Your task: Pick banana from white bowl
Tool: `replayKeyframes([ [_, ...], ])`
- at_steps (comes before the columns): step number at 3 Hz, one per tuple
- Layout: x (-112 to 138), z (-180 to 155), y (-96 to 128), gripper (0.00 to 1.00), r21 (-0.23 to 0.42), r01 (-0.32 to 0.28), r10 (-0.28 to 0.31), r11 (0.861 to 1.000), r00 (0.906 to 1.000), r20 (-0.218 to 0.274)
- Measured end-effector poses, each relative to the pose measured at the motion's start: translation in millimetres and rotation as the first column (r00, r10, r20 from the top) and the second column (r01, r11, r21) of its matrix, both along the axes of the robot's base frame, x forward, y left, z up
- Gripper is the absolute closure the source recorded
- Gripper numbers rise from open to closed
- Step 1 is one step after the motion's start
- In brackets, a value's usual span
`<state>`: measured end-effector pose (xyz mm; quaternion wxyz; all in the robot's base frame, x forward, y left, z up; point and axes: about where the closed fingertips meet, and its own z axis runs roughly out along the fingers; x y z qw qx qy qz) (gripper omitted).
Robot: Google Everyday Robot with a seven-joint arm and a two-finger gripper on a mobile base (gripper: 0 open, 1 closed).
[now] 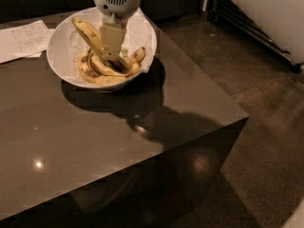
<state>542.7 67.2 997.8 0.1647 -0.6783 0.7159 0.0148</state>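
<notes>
The white bowl point(59, 56) stands at the far left of the dark table, lined with crinkled paper and holding several bananas. The banana point(88, 32), long and yellow, slants up to the left, its upper end near the bowl's back rim. My gripper point(113, 56) reaches straight down into the bowl from the top edge. Its cream fingers point(112, 37) are close together against the banana's lower end and look shut on it. Shorter, browner bananas point(107, 72) lie curled in the bottom of the bowl, below and around the fingertips.
A written-on paper sheet point(21, 39) lies on the table left of the bowl. The dark glossy table point(95, 141) ends in a corner at the right point(247, 115). Beyond it is speckled floor point(266, 127), with a white unit point(266, 13) at the top right.
</notes>
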Motion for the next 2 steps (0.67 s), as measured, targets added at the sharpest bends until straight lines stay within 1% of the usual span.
replayKeyframes([
  [1,-7.9,4.0,-2.4,1.0,-0.003,0.023,-0.023,1.0,0.9997,-0.005],
  [2,-22.5,6.4,-12.8,1.0,0.005,0.078,-0.078,0.997,0.9969,-0.012],
])
